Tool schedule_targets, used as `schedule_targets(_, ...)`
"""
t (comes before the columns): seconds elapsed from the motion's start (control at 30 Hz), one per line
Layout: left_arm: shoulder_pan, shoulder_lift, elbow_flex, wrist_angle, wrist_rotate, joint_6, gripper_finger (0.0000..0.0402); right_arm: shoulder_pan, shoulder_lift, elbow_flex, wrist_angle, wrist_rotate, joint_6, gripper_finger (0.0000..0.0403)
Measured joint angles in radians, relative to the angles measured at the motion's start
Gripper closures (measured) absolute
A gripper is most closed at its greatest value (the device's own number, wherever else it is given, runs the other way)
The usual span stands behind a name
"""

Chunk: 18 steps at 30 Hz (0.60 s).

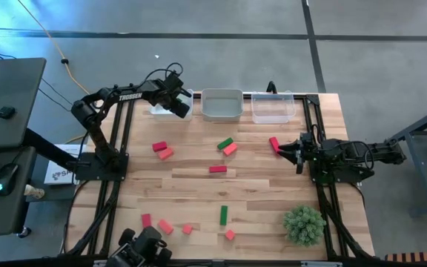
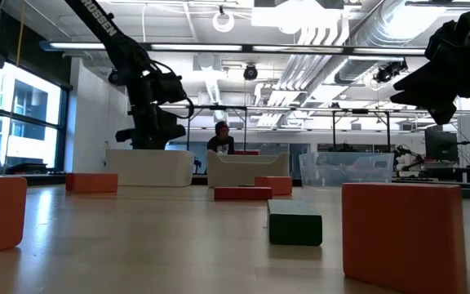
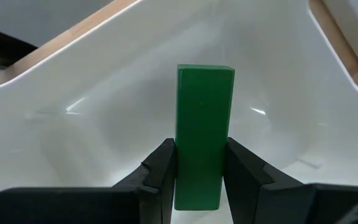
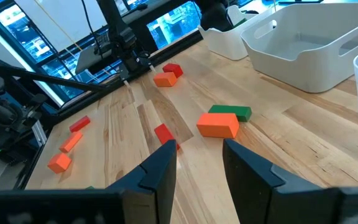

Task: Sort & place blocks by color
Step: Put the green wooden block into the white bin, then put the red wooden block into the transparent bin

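Only the left wrist view shows what the left pincer (image 3: 199,180) has hold of: a green bar (image 3: 202,155) clamped upright between its two dark fingers, hanging over the inside of the white tray (image 3: 104,112). From above, that pincer (image 1: 178,104) sits over the left-most of three trays at the far edge of the worktop (image 1: 199,193), and the held bar cannot be made out there. The right wrist view shows the right pincer (image 4: 197,165) with its fingers parted and nothing between them, above bare wood; the high view places it (image 1: 296,152) near the right edge, just beside a red block (image 1: 274,144) that the wrist camera does not catch. The low view adds a person (image 2: 221,137) seated in the room beyond the trays. Counted from above, the trays are three: the white one, a grey tray (image 1: 222,104) in the middle and a clear tray (image 1: 273,107) on the right. Loose blocks on the worktop come to eleven: two green, one beside a salmon block (image 1: 230,149) at the middle and a second green bar (image 1: 224,215) nearer the front; four that read as red, namely the one by the right pincer, a flat bar (image 1: 217,170) at the centre and two at the left (image 1: 159,147); the remaining five look salmon or orange, though the shades are hard to tell apart. One bushy green plant ball (image 1: 304,225) stands at the front right.
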Motion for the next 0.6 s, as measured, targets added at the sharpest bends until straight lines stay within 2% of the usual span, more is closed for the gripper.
schedule_targets(0.13, 0.0, 0.0, 0.0, 0.0, 0.0, 0.0, 0.031, 0.0, 0.0, 0.0, 0.0, 0.0, 0.0, 0.0281)
schedule_targets(0.4, 0.0, 0.0, 0.0, 0.001, -0.001, 0.0, 0.0267, 0.0, 0.0, 0.0, 0.0, 0.0, -0.056, 0.0281)
schedule_targets(0.6, 0.0, 0.0, 0.0, 0.001, -0.001, 0.0, 0.026, 0.0, 0.0, 0.0, 0.0, 0.001, -0.115, 0.0281)
